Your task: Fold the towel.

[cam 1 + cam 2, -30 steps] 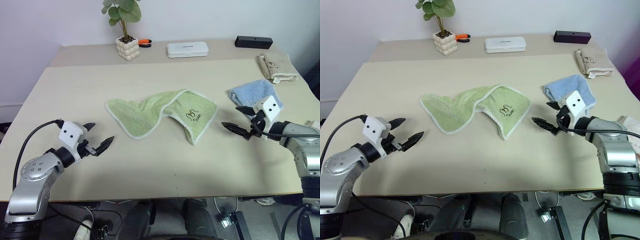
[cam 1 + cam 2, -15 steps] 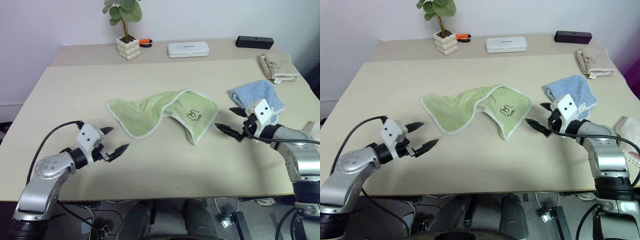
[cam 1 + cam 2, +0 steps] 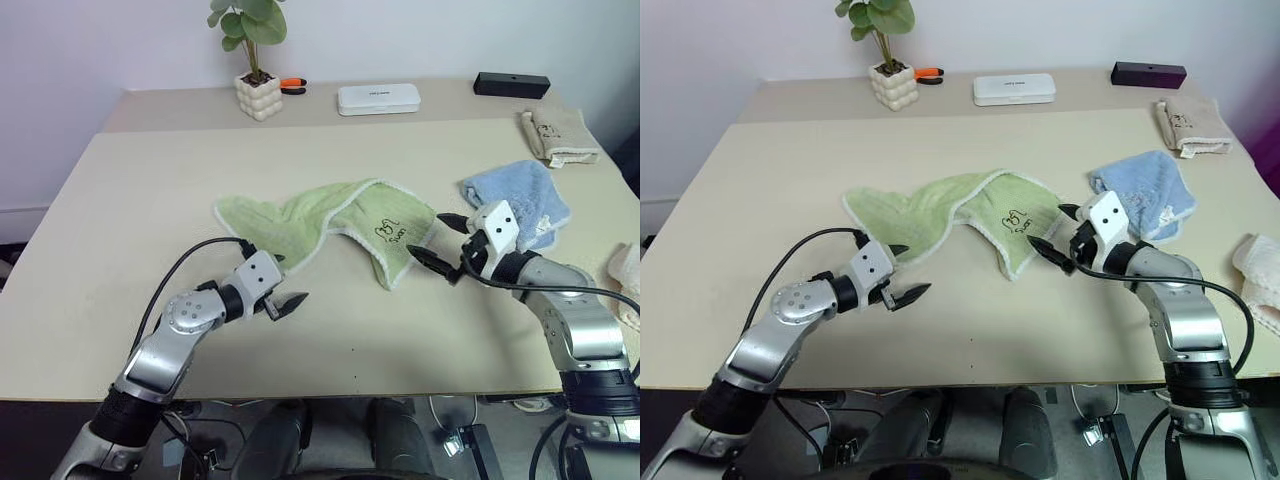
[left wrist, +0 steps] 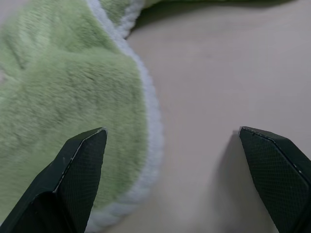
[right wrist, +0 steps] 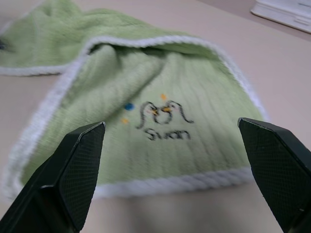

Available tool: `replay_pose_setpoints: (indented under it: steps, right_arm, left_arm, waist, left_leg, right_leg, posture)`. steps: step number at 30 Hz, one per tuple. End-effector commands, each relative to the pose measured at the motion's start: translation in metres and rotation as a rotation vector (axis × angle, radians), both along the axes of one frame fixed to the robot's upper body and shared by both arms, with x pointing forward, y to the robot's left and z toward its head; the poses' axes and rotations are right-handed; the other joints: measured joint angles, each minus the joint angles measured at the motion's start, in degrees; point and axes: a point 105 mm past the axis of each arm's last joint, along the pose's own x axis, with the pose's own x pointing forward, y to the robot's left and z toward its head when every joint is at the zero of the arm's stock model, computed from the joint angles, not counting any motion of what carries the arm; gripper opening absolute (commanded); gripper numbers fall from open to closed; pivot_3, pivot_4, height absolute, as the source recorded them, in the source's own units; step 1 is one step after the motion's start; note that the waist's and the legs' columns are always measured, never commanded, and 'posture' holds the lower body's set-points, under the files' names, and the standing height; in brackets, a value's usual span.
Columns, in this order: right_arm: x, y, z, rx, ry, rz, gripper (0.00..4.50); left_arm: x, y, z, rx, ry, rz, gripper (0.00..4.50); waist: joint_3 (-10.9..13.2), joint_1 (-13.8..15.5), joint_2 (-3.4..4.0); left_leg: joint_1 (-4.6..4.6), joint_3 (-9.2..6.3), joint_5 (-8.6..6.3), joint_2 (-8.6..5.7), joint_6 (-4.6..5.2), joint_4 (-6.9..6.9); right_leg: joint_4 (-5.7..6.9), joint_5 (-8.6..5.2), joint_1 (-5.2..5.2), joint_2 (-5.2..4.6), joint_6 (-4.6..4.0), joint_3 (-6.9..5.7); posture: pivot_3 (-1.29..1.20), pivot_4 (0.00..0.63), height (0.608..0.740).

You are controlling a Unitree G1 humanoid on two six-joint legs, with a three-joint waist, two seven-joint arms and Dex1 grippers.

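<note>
- The left gripper [image 3: 283, 281] stands wide open and empty, one black finger [image 4: 77, 179] seemingly just over the whitish trimmed edge of the crumpled light green ribbed terry towel [image 3: 330, 225].
- The right gripper [image 3: 437, 240], also spread wide and holding nothing, sits beside the towel's embroidered corner.
- The towel lies mid-way across the beige table [image 3: 130, 190], near a light blue towel [image 3: 520, 195].

We see two silver-grey metal arms, each ending in a white block with small dark dots and black pointed fingers [image 3: 292, 300], textured in close view; black cables loop along both forearms.
</note>
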Motion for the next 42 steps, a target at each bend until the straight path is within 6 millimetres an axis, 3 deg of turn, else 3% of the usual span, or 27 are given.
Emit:
replay_pose_setpoints:
  steps: [1, 3, 9, 10, 18, 21, 26, 30, 36, 39, 42]
  right_arm:
    - [-0.003, 0.007, 0.013, 0.005, -0.043, 0.012, 4.5]
    - [-0.004, 0.006, 0.012, 0.005, -0.041, 0.01, 4.5]
    - [-0.002, 0.013, 0.012, 0.014, -0.044, 0.02, 4.5]
    - [-0.001, 0.013, 0.012, 0.015, -0.044, 0.022, 4.5]
    - [0.011, 0.015, 0.015, -0.028, -0.053, 0.023, 4.5]
    - [0.027, 0.012, 0.016, -0.082, -0.068, -0.007, 4.5]
    - [0.062, -0.004, 0.007, -0.169, -0.009, -0.104, 4.5]
    - [0.096, -0.028, -0.001, -0.149, 0.076, -0.272, 4.5]
    - [0.107, -0.033, -0.014, -0.102, 0.191, -0.288, 4.5]
    - [0.107, -0.031, -0.014, -0.094, 0.196, -0.265, 3.62]
    - [0.108, -0.028, -0.01, -0.082, 0.183, -0.242, 2.19]
  left_arm:
    - [0.012, 0.018, -0.009, 0.04, 0.01, 0.102, 3.92]
    - [0.014, 0.024, -0.009, 0.046, 0.013, 0.127, 3.12]
    - [0.018, 0.037, -0.005, 0.03, 0.015, 0.181, 0.13]
    - [0.019, 0.038, -0.004, 0.026, 0.013, 0.189, 0.02]
    - [0.007, 0.047, 0.025, -0.043, -0.074, 0.191, 0.02]
    - [-0.005, 0.057, 0.031, -0.058, -0.087, 0.188, 0.02]
    - [-0.02, 0.074, 0.031, -0.046, -0.057, 0.203, 0.02]
    - [-0.023, 0.082, 0.028, -0.032, -0.048, 0.21, 0.02]
    - [-0.026, 0.079, 0.026, -0.043, -0.043, 0.203, 0.02]
    - [-0.028, 0.077, 0.023, -0.042, -0.036, 0.197, 0.0]
    - [-0.029, 0.078, 0.02, -0.038, -0.027, 0.198, 0.0]
  waist:
    - [-0.01, -0.06, 0.0]
    - [-0.01, -0.19, 0.0]
    - [-0.01, -0.26, 0.0]
    - [-0.01, -0.26, 0.0]
    - [0.0, -0.21, -0.01]
    - [0.01, -0.23, -0.01]
    - [0.02, -0.36, -0.02]
    - [0.02, -0.27, -0.02]
    - [0.02, -0.43, -0.02]
    - [0.02, -0.67, -0.03]
    - [0.02, -0.68, -0.02]
  left_leg:
    - [0.01, 0.0, 0.0, 0.0, 0.0, 0.01]
    - [0.03, 0.0, 0.0, 0.0, 0.0, 0.01]
    - [0.04, 0.0, 0.0, 0.02, 0.0, -0.01]
    - [0.04, 0.0, 0.0, 0.02, 0.0, -0.01]
    - [0.03, 0.02, 0.0, 0.02, 0.0, -0.04]
    - [0.01, 0.05, 0.0, 0.02, 0.0, -0.03]
    - [0.02, 0.12, -0.01, 0.02, 0.01, -0.03]
    - [0.02, 0.15, -0.01, 0.02, 0.01, -0.05]
    - [0.0, 0.17, 0.13, 0.01, -0.22, -0.07]
    - [0.01, 0.2, 0.11, 0.01, -0.19, -0.06]
    - [0.01, 0.2, 0.07, 0.02, -0.13, -0.06]
  right_leg:
    - [0.0, 0.01, 0.01, 0.0, 0.0, 0.0]
    - [0.01, 0.03, 0.01, 0.01, 0.01, 0.0]
    - [0.02, 0.03, 0.0, 0.03, 0.01, 0.01]
    - [0.02, 0.03, 0.0, 0.03, 0.01, 0.01]
    - [0.01, 0.03, -0.04, 0.03, 0.01, 0.03]
    - [-0.01, 0.03, -0.04, 0.02, 0.01, 0.03]
    - [0.0, 0.04, -0.06, 0.02, -0.01, 0.08]
    - [-0.01, 0.05, -0.07, 0.01, -0.03, 0.09]
    - [-0.06, 0.06, -0.07, 0.0, -0.03, 0.1]
    - [-0.06, 0.06, -0.07, 0.0, -0.03, 0.14]
    - [-0.04, 0.06, -0.07, 0.01, -0.03, 0.14]
  posture:
    - [0.0, 0.15, 0.74]
    - [0.0, 0.15, 0.74]
    - [0.0, 0.15, 0.74]
    - [0.0, 0.15, 0.74]
    - [0.0, 0.15, 0.74]
    - [0.0, 0.15, 0.74]
    - [0.0, 0.15, 0.74]
    - [0.0, 0.15, 0.74]
    - [0.0, 0.15, 0.74]
    - [0.0, 0.15, 0.74]
    - [0.0, 0.15, 0.74]
